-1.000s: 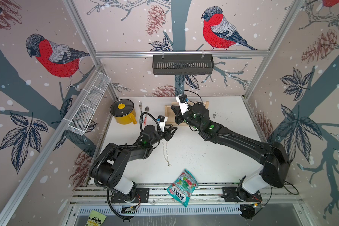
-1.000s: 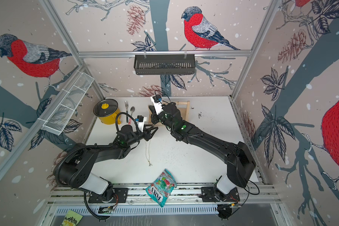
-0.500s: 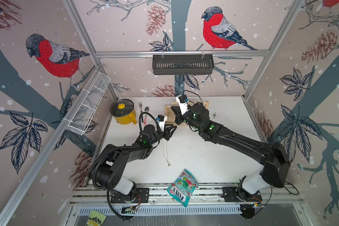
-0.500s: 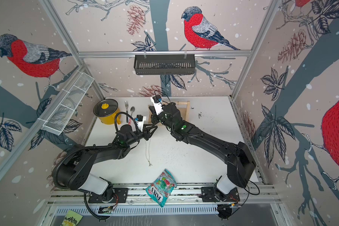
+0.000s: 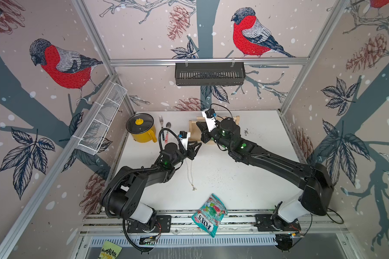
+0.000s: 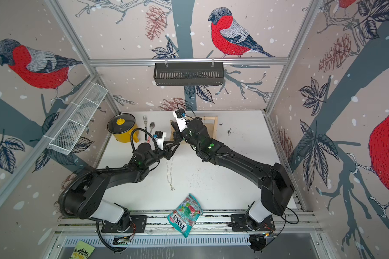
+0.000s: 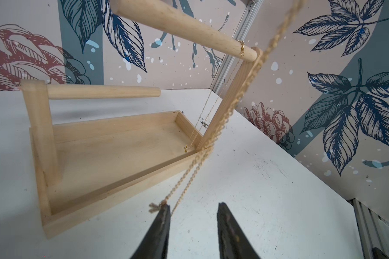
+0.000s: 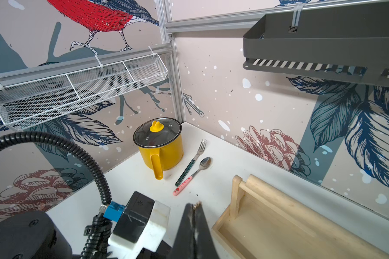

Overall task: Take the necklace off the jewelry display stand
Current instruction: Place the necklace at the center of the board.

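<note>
left gripper point(image 7: 193, 204) had drawn its jaws in slightly since a second before, both arms otherwise unmoved; the jaws stood partly apart, clamping nothing; a gold rope-chain necklace point(image 7: 276, 37) hung past one finger point(image 7: 162, 226), its pendant point(image 7: 154, 206) at that fingertip, its top out of the left wrist view; right gripper point(image 8: 194, 205) was closed tight, a gold bit pinched at its tips; the jewelry display stand point(image 5: 193, 133) stood midway along the desk's far edge; a thin necklace point(image 7: 241, 48) hung from its dowel point(image 7: 189, 24); a pale necklace point(image 5: 189, 173) lay on the desk, just nearward of the left gripper.
</note>
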